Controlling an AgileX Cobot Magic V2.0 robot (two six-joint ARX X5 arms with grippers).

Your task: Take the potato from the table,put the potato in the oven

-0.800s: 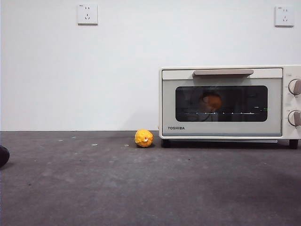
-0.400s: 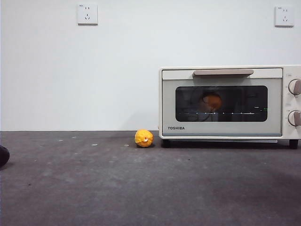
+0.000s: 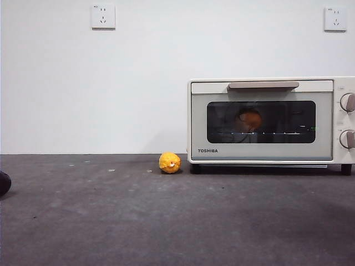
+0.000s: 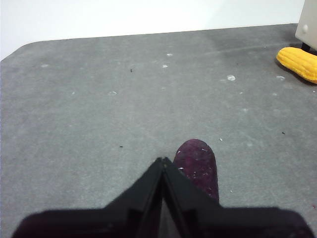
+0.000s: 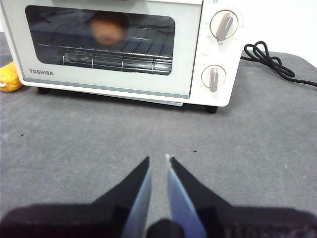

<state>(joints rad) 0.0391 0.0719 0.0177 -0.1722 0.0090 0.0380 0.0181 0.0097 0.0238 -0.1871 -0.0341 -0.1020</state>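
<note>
Nothing has moved: the smooth orange-brown potato (image 3: 250,119) sits behind the cream-white oven's (image 3: 266,152) closed glass door at three o'clock, left gripper (image 4: 162,163) pressed together, right gripper (image 5: 157,163) slightly apart, so the task looks finished.

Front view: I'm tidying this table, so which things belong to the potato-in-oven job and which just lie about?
Job:
potato, behind the shut door's glass
oven
table

Lying about:
yellow corn cob
dark purple lump beside the left hand
black cord
</note>
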